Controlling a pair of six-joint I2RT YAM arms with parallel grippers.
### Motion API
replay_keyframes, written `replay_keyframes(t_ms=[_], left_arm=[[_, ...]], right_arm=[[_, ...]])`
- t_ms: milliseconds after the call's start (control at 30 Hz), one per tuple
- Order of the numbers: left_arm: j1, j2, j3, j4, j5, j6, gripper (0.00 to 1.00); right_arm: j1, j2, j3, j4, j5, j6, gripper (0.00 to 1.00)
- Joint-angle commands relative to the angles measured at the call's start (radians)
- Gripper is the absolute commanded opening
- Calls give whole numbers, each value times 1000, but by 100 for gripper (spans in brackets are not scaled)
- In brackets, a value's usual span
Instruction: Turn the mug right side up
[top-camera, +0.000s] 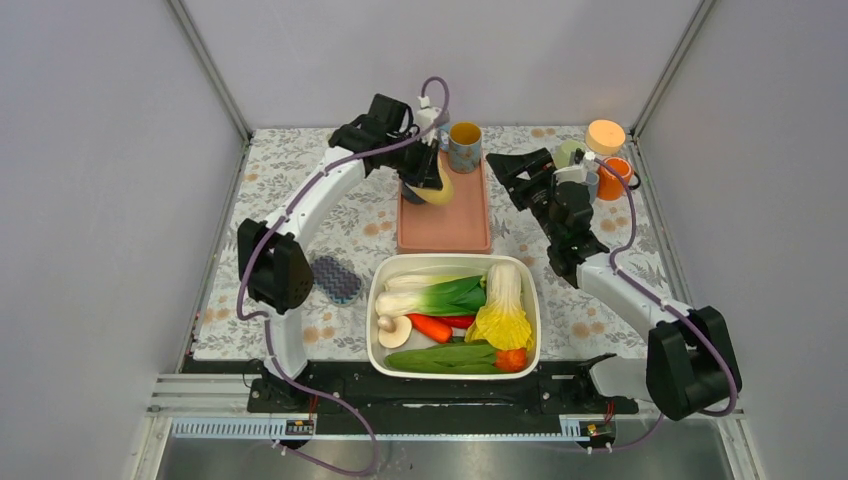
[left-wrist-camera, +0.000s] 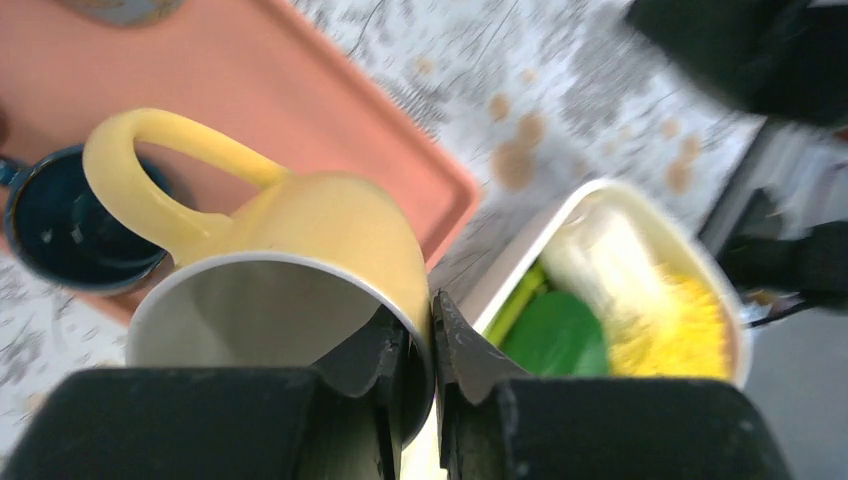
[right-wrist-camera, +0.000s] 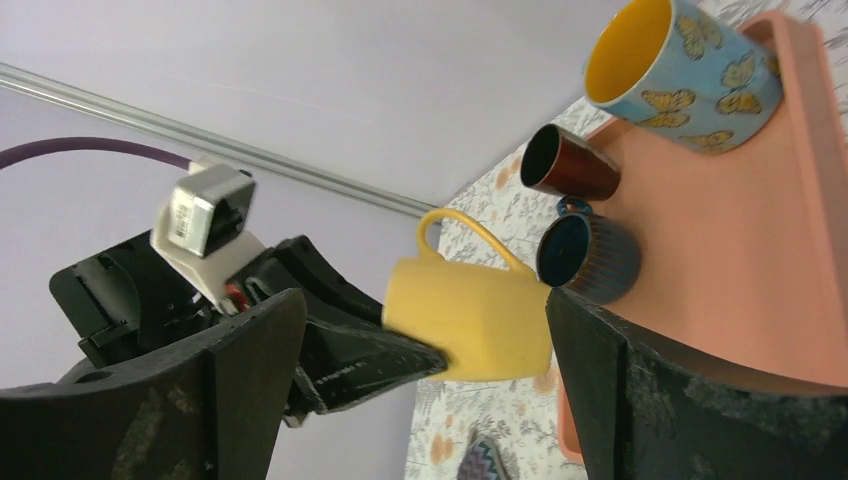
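The left wrist view shows the grip: the left gripper (left-wrist-camera: 430, 325) is clenched on the yellow mug (left-wrist-camera: 330, 240) rim, one finger inside. The right wrist view shows the mug tipped sideways above the tray (right-wrist-camera: 740, 250), near the dark blue mug (right-wrist-camera: 588, 258). The right gripper (top-camera: 518, 165) is spread wide and empty, beside the tray.

Butterfly mug (top-camera: 464, 146) and dark cup (right-wrist-camera: 590, 258) crowd the tray (top-camera: 450, 225), bare only nearside.

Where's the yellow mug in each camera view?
Top external: yellow mug upper centre, over the pink tray.
Left wrist: centre, large, tray behind it at upper left.
Right wrist: centre, tray at right.
Shared landmark: the pink tray.
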Motion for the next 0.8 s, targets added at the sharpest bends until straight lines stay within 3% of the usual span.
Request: replay_keyframes(t_ms=[0, 167, 333, 767], left_arm=[[-55, 11, 65, -145, -276, 307, 0], [-60, 62, 47, -204, -340, 341, 0], [-62, 96, 5, -153, -390, 354, 0], [-67, 194, 29, -115, -459, 380, 0]], right_arm=[[-5, -99, 56, -115, 87, -215, 100], [-6, -179, 41, -184, 158, -338, 99], [-17, -197, 61, -262, 176, -435, 100], [-70, -211, 9, -272, 134, -441, 100]])
